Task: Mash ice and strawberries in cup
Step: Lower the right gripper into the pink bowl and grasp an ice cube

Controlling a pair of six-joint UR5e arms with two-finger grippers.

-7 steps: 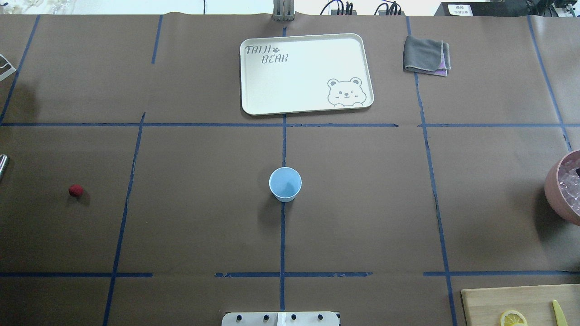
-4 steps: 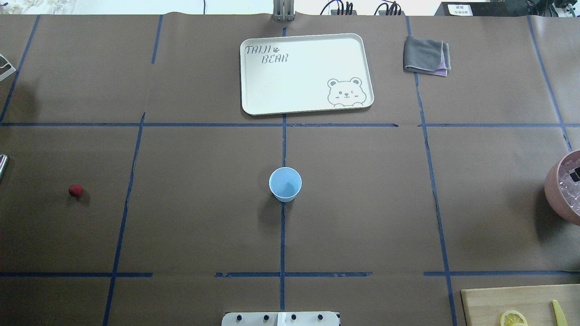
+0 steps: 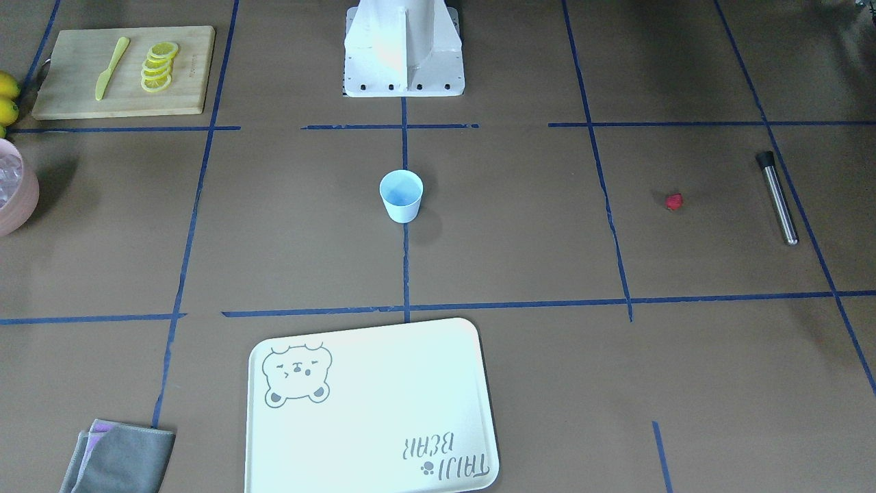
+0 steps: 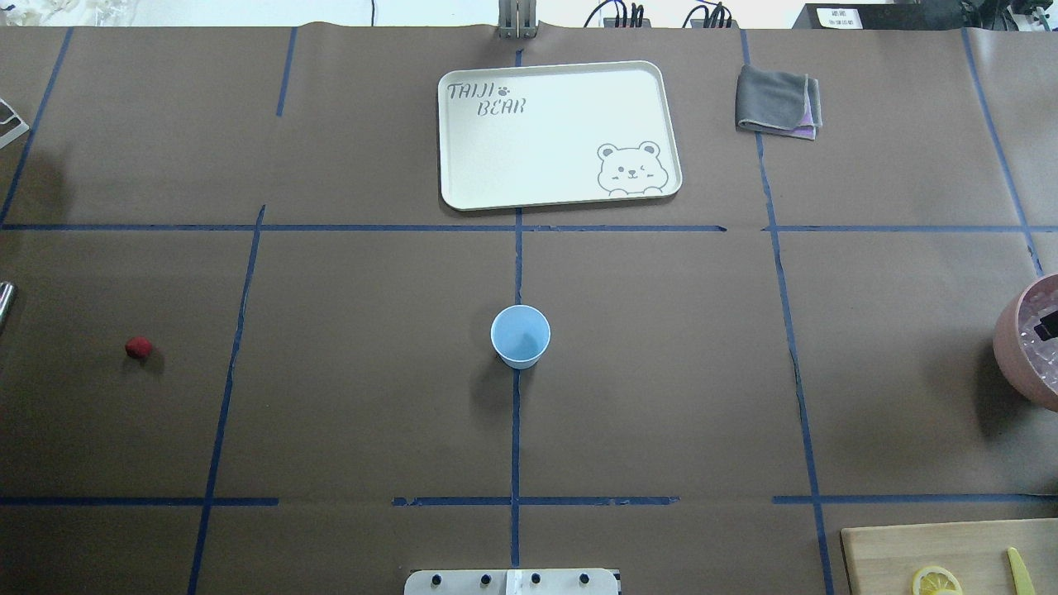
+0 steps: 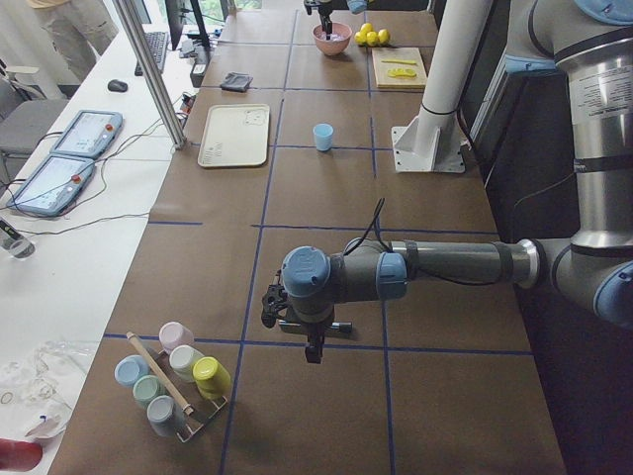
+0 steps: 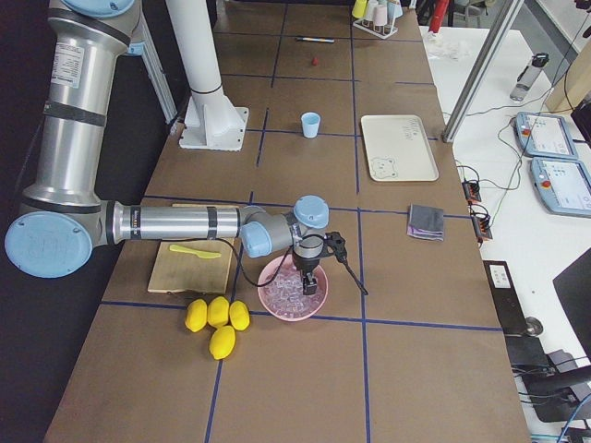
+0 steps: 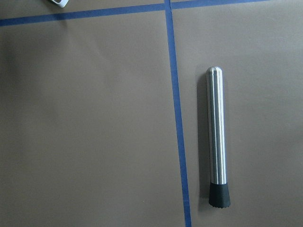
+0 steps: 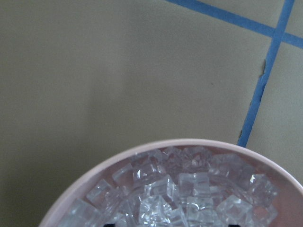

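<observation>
**Overhead exterior view: cup unfilled, right arm at the ice bowl**

The blue cup (image 4: 520,335) stands upright at the middle of the counter (image 4: 661,372) and looks empty. The strawberry (image 4: 138,347) lies alone, well apart from it on the robot's left. The ice (image 8: 184,189) is heaped in the pink bowl (image 8: 142,143) at the far right edge.

The right gripper (image 6: 308,281) hangs just over the ice. In the right wrist view two dark tips show at the bottom edge, well apart, so it reads as spread and holding nothing. The left gripper (image 5: 313,348) hovers above a metal rod (image 7: 217,137) that lies flat beside a tape line. Whether it is spread or pressed together cannot be told.

Likely step: taking a first cube; no ingredient is in the cup yet.

Risks:
- The cubes are wet, smooth and packed together. A pinch may slide off, or lift a neighbouring cube that drops on the long carry to the cup.
- The cup is light, narrow-based and unheld. A dropped cube or an off-centre push from the rod could tip it.
- The small round berry may roll away from closing fingers.
</observation>
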